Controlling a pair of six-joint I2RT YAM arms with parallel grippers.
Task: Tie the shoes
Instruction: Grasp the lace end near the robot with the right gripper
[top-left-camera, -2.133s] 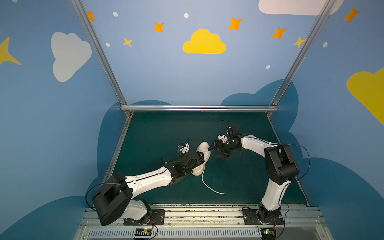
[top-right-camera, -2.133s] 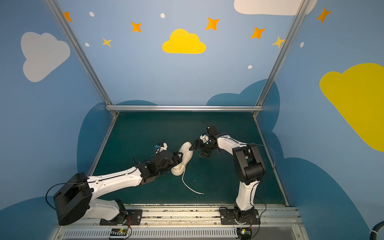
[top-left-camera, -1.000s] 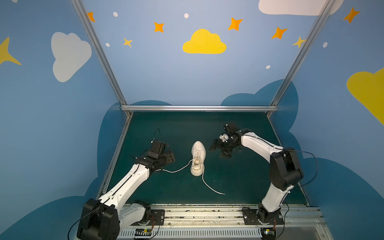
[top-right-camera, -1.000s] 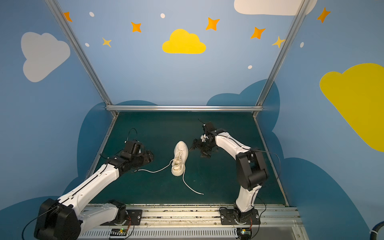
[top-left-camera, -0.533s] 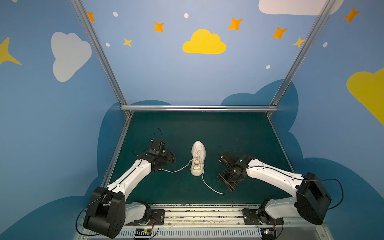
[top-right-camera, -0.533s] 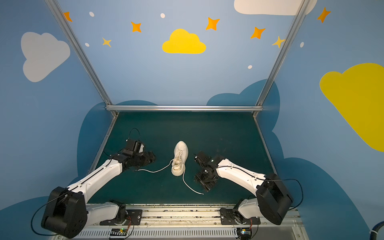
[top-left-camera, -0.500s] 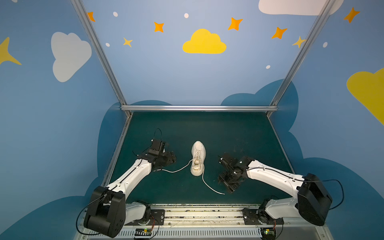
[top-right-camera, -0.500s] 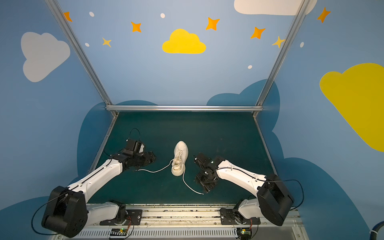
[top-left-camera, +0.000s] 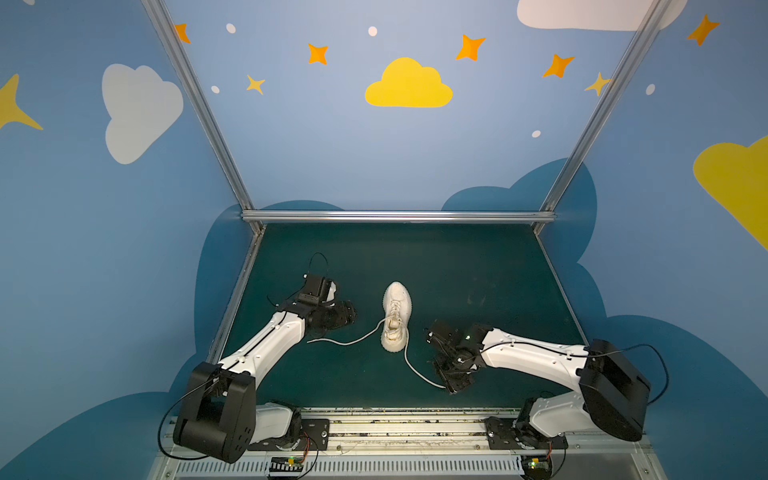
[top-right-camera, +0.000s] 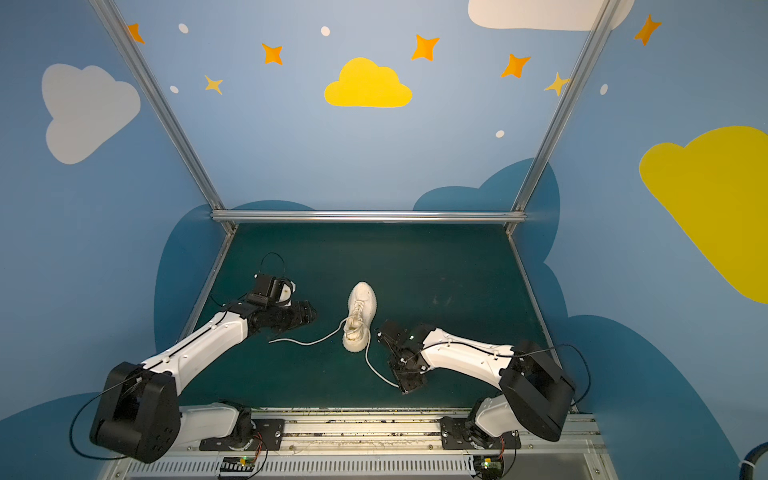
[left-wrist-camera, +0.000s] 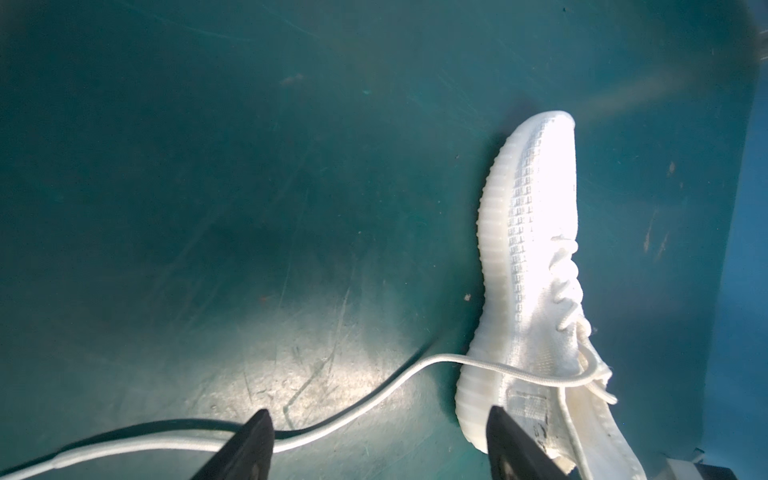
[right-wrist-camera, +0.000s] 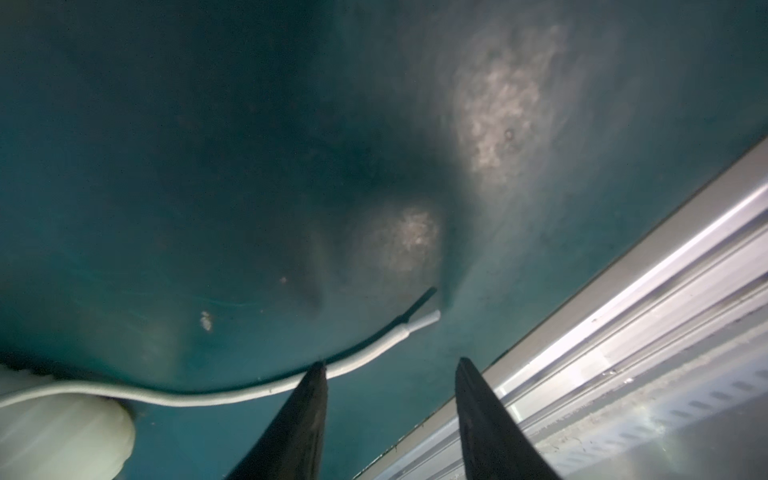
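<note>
Sneaker (top-left-camera: 396, 316) lace (right-wrist-camera: 249, 390) touches the parted, empty right tool (right-wrist-camera: 391, 363); left tool (left-wrist-camera: 378, 411) gapes empty.

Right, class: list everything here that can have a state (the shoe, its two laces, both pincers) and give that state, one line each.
shoe: upright on its sole, untied.
left-side lace: loose, slack on the mat, not gripped.
right-side lace: loose, passing outside one finger of the right pincer, not gripped.
left pincer: open, holding nothing.
right pincer: open, holding nothing.
</note>
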